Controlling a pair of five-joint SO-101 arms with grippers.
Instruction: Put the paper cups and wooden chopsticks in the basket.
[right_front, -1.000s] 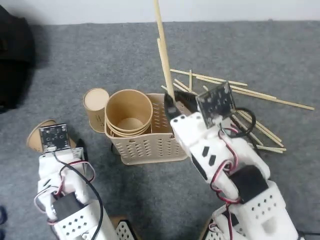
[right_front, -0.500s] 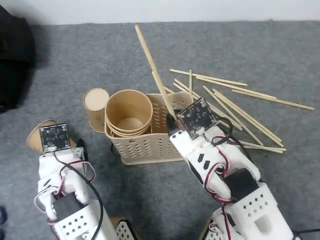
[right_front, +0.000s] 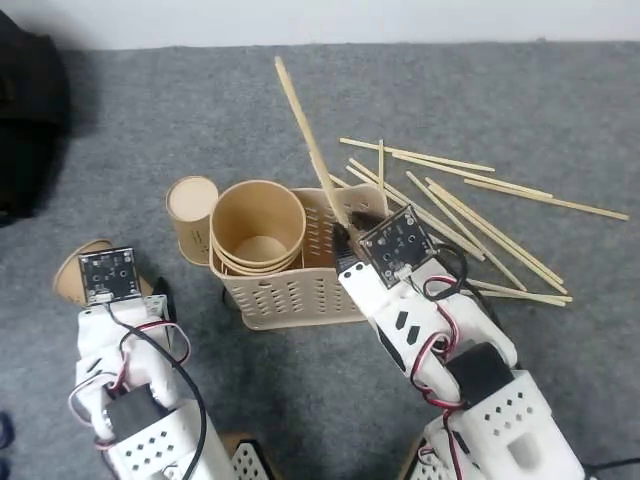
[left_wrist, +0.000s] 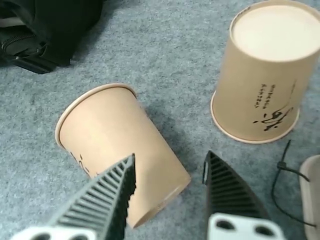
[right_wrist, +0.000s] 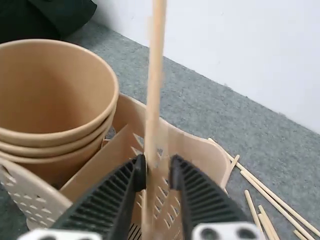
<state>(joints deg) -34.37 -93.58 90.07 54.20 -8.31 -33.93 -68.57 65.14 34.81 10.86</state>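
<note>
**While the chopsticks leaned over the basket, a clean drop depended on their angle**

Because the basket (right_front: 290, 290) sat at the centre of the high view with a stack of cups (right_front: 258, 225) taking up its left compartment, only the narrower right compartment was free for sticks. An upturned cup (right_front: 190, 215) stood on the carpet just beside the basket's left wall. A tipped cup (left_wrist: 115, 145) lay on its side at the far left of the frame. The left gripper (left_wrist: 170, 165) hung over that cup with its fingers spread wide and nothing in them. The right gripper (right_wrist: 157, 172) was over the basket's right end, its fingers opening around two chopsticks (right_front: 305, 130) near their lower ends. The sticks slanted up towards the top centre of the high view. Their lower tips were hidden, so whether they reached the basket floor could not be told. The loose chopsticks (right_front: 470, 215) lay scattered on the carpet at the upper right.

The step in hand looked to be releasing these sticks into the free compartment. Done well, that called for bringing the sticks nearer upright first, because a long stick held low and tilted would likely tip out over the rim on release. It also called for sinking the tips well below the rim, clear of the divider and the cup stack. The fingers were best opened only a little, so the sticks slid down rather than sprang away.
</note>
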